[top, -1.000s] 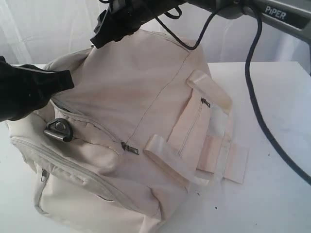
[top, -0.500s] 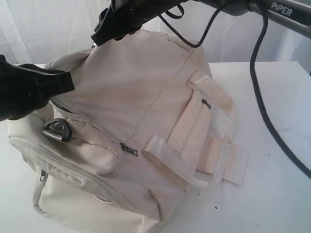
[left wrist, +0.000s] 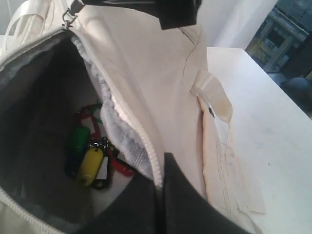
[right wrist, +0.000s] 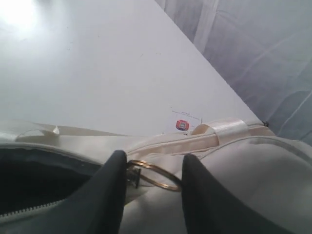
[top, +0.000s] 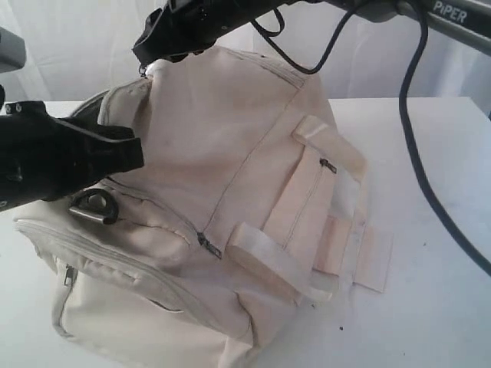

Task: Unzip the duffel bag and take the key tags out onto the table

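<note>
Status: zip step, prob. near its end.

Duffel bag (top: 253, 153) is lying on the table (top: 430, 230), centre-left and taking up most of the near side. In the left wrist view the top zip is parted along the stretch I can see. The mouth is gaping, w/ dark lining (left wrist: 34, 122) and zip teeth (left wrist: 146, 141) exposed.

Left gripper (top: 134, 153): I am clamping it closed on the bag's zip edge at the left end, and the fabric is running in betw. my fingers. It is acting as the anchor.

Right gripper (right wrist: 153, 161): I am reaching across to the far-left top of the bag. Jaws are standing part-way apart, w/ the zipper pull ring (right wrist: 155, 175) spanning the gap and touching both fingers. Reading this as a grip on the ring.

Key tags (left wrist: 92, 158): inside the bag, lying on the lining below the open zip. Yellow, green, red and dark tags are bunched on rings. Nothing is touching them and none are on the table.

Done: bag opened enough to show the tags.

Left: can't tell whether the zip is running on past the ring. Then reaching in, grasping the bunch, lifting it clear of the mouth and setting it on the table. Both grippers are occupied, so I am judging one has to let go first.
</note>
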